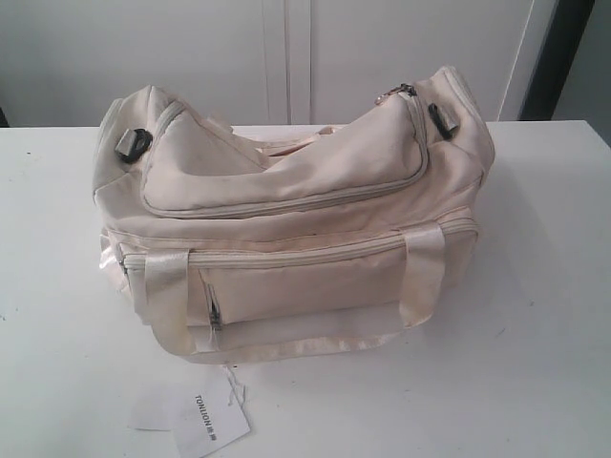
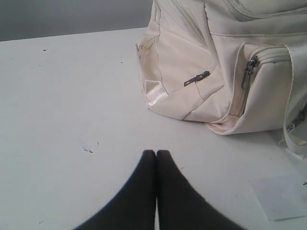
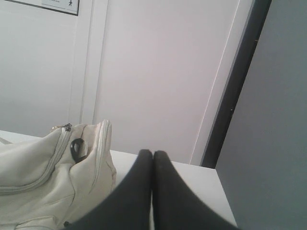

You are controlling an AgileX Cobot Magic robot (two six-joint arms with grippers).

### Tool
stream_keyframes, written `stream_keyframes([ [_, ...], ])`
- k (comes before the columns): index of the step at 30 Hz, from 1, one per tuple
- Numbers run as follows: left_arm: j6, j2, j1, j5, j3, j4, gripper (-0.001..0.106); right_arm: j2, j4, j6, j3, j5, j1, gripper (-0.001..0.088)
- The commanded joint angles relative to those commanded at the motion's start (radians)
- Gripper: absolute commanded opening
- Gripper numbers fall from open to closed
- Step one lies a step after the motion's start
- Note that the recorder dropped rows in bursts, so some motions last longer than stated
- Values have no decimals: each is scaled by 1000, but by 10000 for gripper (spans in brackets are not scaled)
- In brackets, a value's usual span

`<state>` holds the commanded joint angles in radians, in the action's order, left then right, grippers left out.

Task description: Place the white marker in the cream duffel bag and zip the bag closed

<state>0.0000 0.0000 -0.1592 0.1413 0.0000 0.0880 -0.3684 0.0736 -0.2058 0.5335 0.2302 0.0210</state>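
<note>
Both were pinched shut and empty: left gripper (image 2: 156,155), right gripper (image 3: 152,154). The cream duffel bag (image 1: 305,219) sat just ahead of each, and its top zipper (image 1: 286,202) looked closed. I couldn't see the white marker anywhere. The bag looked soft and saggy, so I'd take the zipper pull (image 3: 66,127), not the fabric.

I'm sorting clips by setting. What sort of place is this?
Probably an indoor lab or test room rather than a home. There is a bare white table with plain white wall panels behind it. A single cream duffel bag with a paper tag lies on the table.
</note>
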Motion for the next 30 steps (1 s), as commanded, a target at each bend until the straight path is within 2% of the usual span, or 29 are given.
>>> stream_keyframes([
  [10,0,0,0,83,0,0,0,0,0,0,0,0,0,0],
  [30,0,0,0,87,0,-8,0,0,0,0,0,0,0,0],
])
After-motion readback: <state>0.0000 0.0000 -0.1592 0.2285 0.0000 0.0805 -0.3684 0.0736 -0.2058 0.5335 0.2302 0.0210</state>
